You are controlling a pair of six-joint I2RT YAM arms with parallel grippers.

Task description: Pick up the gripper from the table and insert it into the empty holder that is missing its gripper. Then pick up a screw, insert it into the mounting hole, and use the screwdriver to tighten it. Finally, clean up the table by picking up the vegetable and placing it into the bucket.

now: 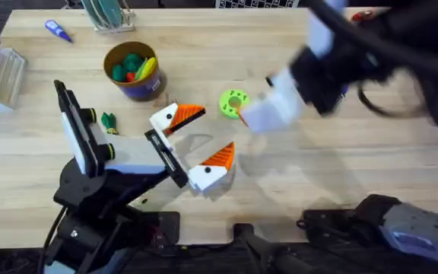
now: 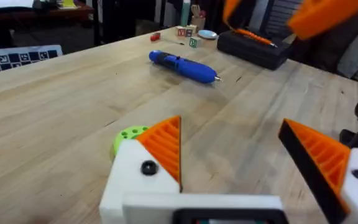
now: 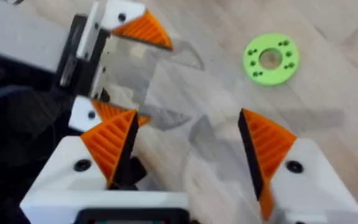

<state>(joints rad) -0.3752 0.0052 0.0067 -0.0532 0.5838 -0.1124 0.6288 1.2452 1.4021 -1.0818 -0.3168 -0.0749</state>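
On the wooden surface (image 1: 371,167) in the overhead view, the small blue pen-like tool (image 1: 58,30) lies at the far left corner. Next comes the bucket (image 1: 133,71), upright, with coloured toys inside; which toys they are is hard to make out. Just in front of it and to its left, the vegetable (image 1: 109,122) lies on the surface beside the left arm's dark links.

The left claw (image 1: 198,141) rests low near the middle, spread wide and holding nothing, both white mounts carrying orange wedge tips. The lime-green disc (image 1: 233,103) lies just beyond it; in the left wrist view a white mount half hides this disc.

The right claw (image 1: 263,110) hangs above the disc's right side, blurred overhead. Its wrist view shows it spread apart and empty, an orange tip on each mount.

The screwdriver (image 2: 184,66) lies flat, well beyond the disc in the left wrist view; overhead, the right arm covers that area.
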